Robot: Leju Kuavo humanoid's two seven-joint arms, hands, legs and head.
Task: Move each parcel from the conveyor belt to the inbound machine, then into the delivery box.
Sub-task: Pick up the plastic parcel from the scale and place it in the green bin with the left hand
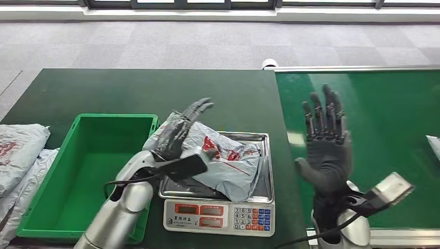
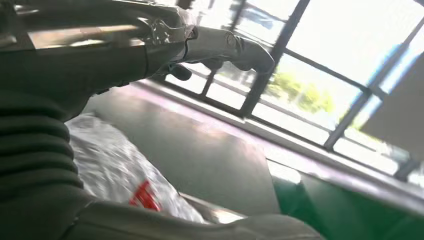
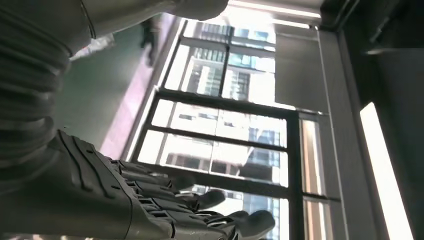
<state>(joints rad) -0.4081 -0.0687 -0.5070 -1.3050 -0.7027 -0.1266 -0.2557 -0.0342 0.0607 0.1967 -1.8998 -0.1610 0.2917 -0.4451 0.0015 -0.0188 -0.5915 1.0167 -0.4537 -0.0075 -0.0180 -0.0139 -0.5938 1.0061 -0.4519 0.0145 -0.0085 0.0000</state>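
Observation:
A grey plastic parcel (image 1: 228, 163) with red print lies on the steel pan of the scale (image 1: 220, 212), the inbound machine. My left hand (image 1: 179, 132) hovers over the parcel's left end, fingers stretched out and apart, holding nothing. The left wrist view shows the crinkled parcel (image 2: 115, 175) below the fingers (image 2: 225, 47). My right hand (image 1: 327, 140) is raised upright over the near left part of the green conveyor belt (image 1: 384, 114), fingers spread, palm empty. The green delivery box (image 1: 98, 171) stands empty left of the scale.
Other grey parcels (image 1: 18, 153) are piled at the left edge of the dark green table (image 1: 129, 88). A white parcel edge (image 1: 435, 145) lies at the belt's far right. Grey carpet floor lies beyond the table.

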